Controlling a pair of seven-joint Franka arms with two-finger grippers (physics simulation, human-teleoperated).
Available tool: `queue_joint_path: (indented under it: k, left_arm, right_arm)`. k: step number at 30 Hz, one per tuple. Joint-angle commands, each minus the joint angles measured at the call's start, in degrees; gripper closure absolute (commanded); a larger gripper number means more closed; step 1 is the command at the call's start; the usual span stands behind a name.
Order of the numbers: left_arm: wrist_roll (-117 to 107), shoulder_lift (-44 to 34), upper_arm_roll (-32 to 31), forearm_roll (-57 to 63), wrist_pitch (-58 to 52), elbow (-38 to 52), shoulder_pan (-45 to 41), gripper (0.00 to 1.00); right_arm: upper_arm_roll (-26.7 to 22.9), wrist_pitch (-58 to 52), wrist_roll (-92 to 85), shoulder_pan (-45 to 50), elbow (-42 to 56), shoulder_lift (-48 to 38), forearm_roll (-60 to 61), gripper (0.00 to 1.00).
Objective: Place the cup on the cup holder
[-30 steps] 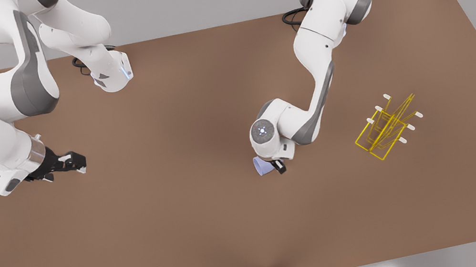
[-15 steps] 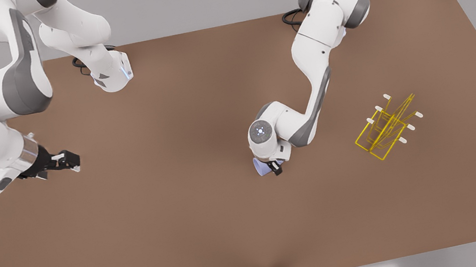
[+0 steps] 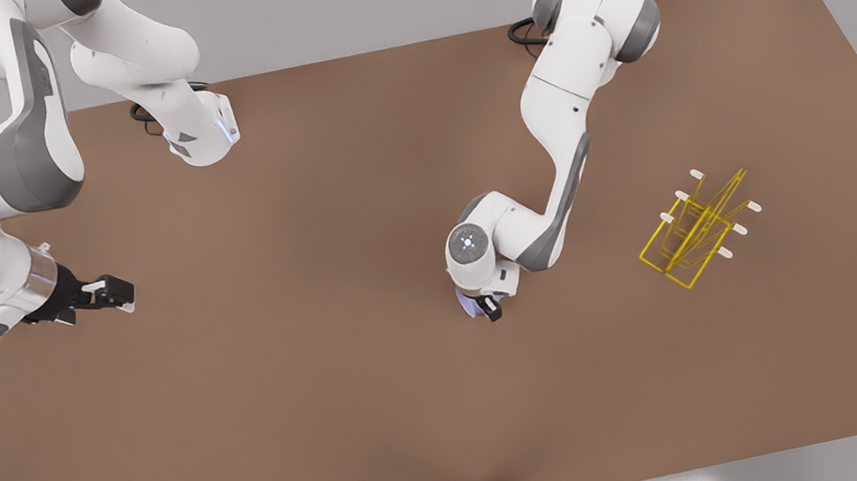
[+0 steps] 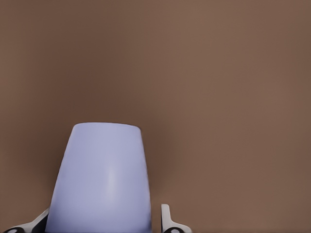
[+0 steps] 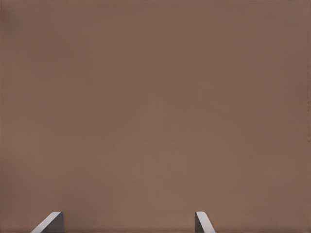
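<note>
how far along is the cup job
Done: nothing is racked; the cup holder stands bare. In hand: the left gripper straddles the cup, jaws flanking it, grip unconfirmed. Left: lift, carry, hang it. The right gripper waits, open.

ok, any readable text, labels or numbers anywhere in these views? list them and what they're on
None. The cup, holder and table are plain. The arms carry only small lit dots on their joint caps, no legible characters.
</note>
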Motion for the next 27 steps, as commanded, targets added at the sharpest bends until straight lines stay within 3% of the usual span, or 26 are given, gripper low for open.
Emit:
queue_joint_path:
  k: [1,2,3,7,11,18,27]
  left_arm:
    - [1.4,0.1,0.0,-0.1,1.2,0.1,0.0,0.00]
    - [1.4,-0.1,-0.1,-0.2,1.2,0.1,0.1,0.19]
    - [1.4,-0.1,-0.1,-0.2,1.2,0.1,0.2,0.28]
    - [3.3,-1.7,-0.8,-0.1,0.1,0.1,0.1,0.24]
    - [5.1,-6.1,-2.0,1.8,-10.8,0.8,-0.6,0.22]
    - [4.4,-6.8,-1.8,17.8,-36.3,1.5,-5.4,0.22]
    - [3.4,-7.0,-0.4,34.1,-69.8,0.0,-4.2,0.22]
  right_arm:
    - [0.0,0.2,0.0,0.0,0.0,-0.1,0.0,0.00]
    - [0.0,0.4,0.0,0.0,0.0,0.0,0.0,0.00]
    - [0.0,0.4,0.0,0.0,0.0,0.1,0.0,0.00]
    - [0.0,0.6,-0.1,-0.5,0.0,0.3,0.0,0.00]
    - [0.0,0.7,-0.1,-0.5,0.0,0.4,-0.1,0.00]
    - [0.0,0.7,-0.1,-1.1,0.0,0.4,0.0,0.00]
    - [0.1,0.8,0.1,-0.7,0.0,0.4,-0.1,0.00]
